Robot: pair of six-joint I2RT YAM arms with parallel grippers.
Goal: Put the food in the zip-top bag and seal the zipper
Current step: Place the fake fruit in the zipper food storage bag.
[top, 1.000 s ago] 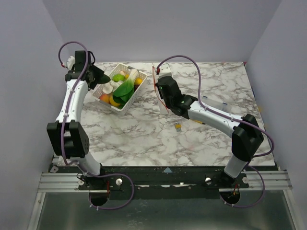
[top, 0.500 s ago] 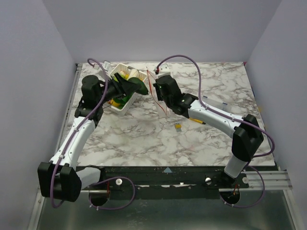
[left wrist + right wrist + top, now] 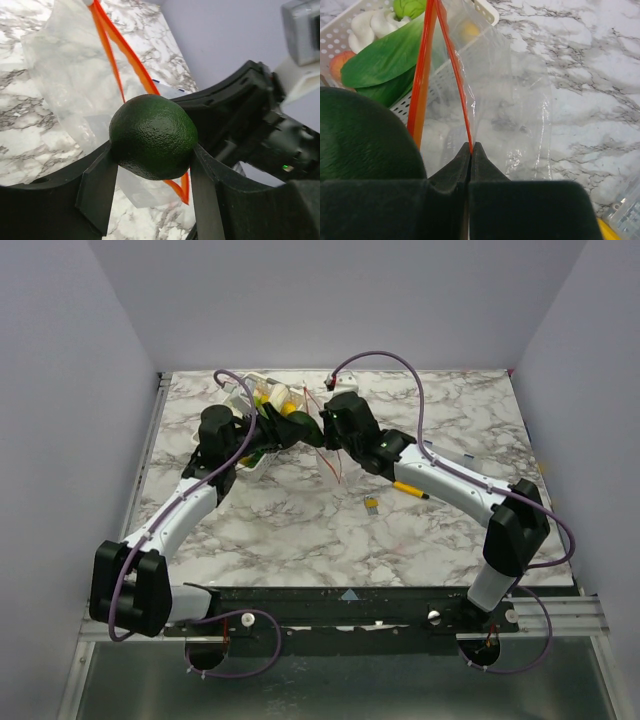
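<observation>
A dark green, round toy fruit (image 3: 152,132) is clamped between the fingers of my left gripper (image 3: 152,152), right at the mouth of the zip-top bag (image 3: 65,85). The orange-red zipper (image 3: 117,60) gapes open just behind the fruit. My right gripper (image 3: 471,147) is shut on one side of the zipper (image 3: 455,75) and holds the clear bag (image 3: 515,100) hanging above the table. In the top view the left gripper (image 3: 298,430) meets the right gripper (image 3: 326,436) beside the basket. More food, a green leaf (image 3: 385,55) and a white piece (image 3: 370,27), lies in the basket.
The white lattice basket (image 3: 262,380) stands at the back left, just behind the left gripper. A yellow marker pen (image 3: 410,488) and a small dark-and-yellow object (image 3: 371,504) lie on the marble table (image 3: 300,530) right of centre. A clear box corner (image 3: 630,210) shows under the right arm.
My left arm has swung from the basket to the right, carrying the green fruit up to the bag's mouth. The right gripper has kept its hold on the zipper, shifting slightly.
</observation>
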